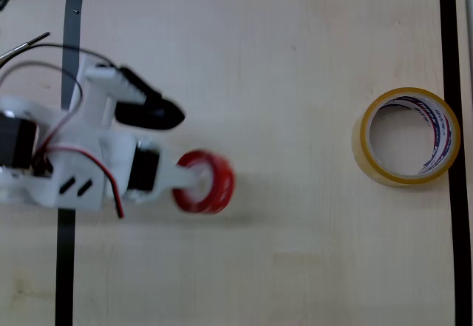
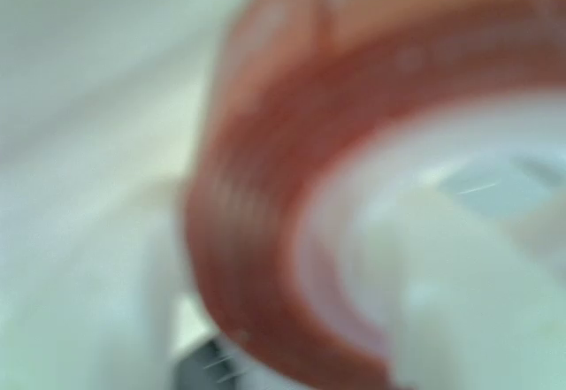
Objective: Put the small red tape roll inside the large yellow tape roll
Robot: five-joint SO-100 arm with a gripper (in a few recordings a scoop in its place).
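Gripper (image 1: 194, 182) clamped on small red tape roll (image 1: 209, 182), left side in overhead view, well apart from large yellow tape roll (image 1: 406, 136) at right

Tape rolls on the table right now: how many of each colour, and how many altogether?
Red tape roll: 1, at the gripper
Yellow tape roll: 1, lying flat near the right black border
Total: 2

White arm reaches in from left, hand (image 1: 194, 185) clamped on small red tape roll (image 1: 211, 182).
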